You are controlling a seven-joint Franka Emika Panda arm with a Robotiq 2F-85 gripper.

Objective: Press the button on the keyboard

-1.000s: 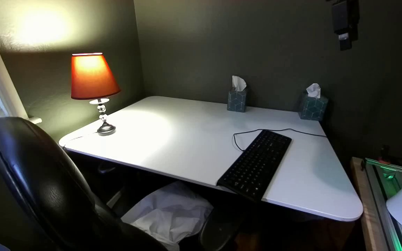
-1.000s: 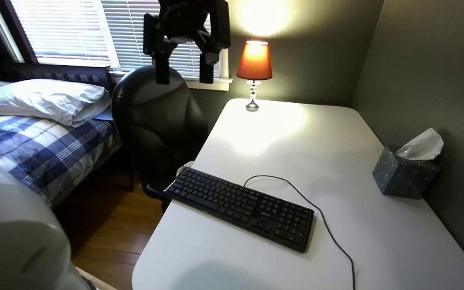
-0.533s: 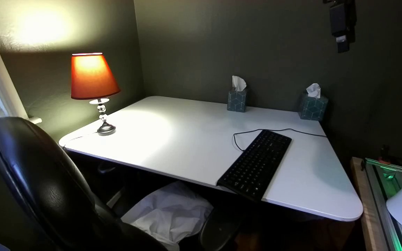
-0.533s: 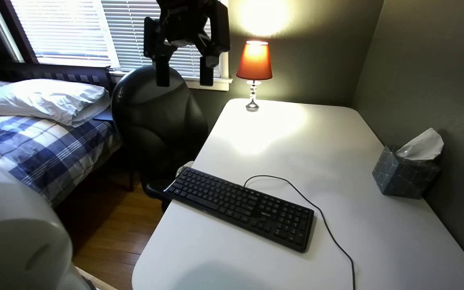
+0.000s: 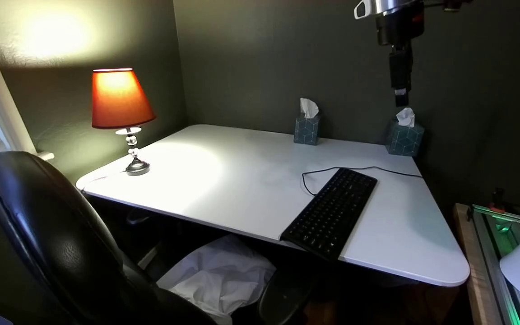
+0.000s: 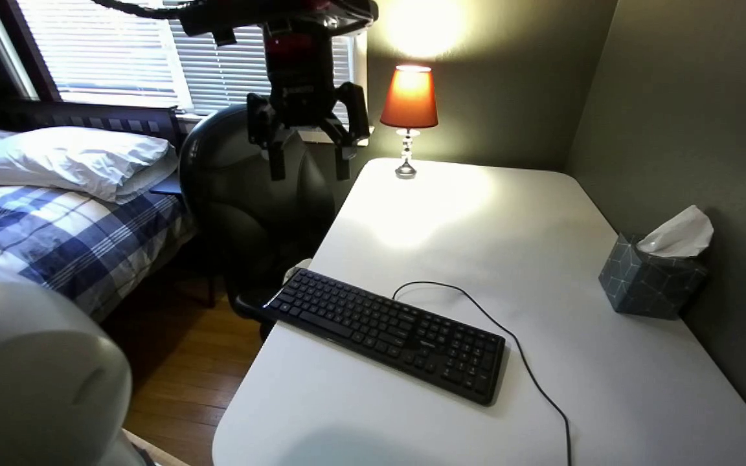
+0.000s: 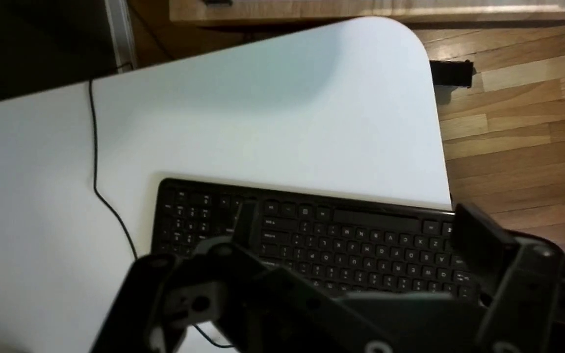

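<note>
The long black keyboard lies on the white desk, its near end sticking out over the desk edge. It also shows in an exterior view and, seen from above, in the wrist view. Its thin black cable runs across the desk. My gripper is open and empty, fingers pointing down, well above the desk; it also shows in an exterior view. In the wrist view the fingers stand wide apart with the letter keys between them. The gripper hides the keyboard's top rows there.
Two patterned tissue boxes stand along the wall. A lamp with a red shade stands at the desk's far corner. A black chair stands at the desk's edge, with a bed beyond it.
My gripper has come down and, in an exterior view, moved left, so more of the wrist shows. The fingers stay open. The keyboard has not moved.
</note>
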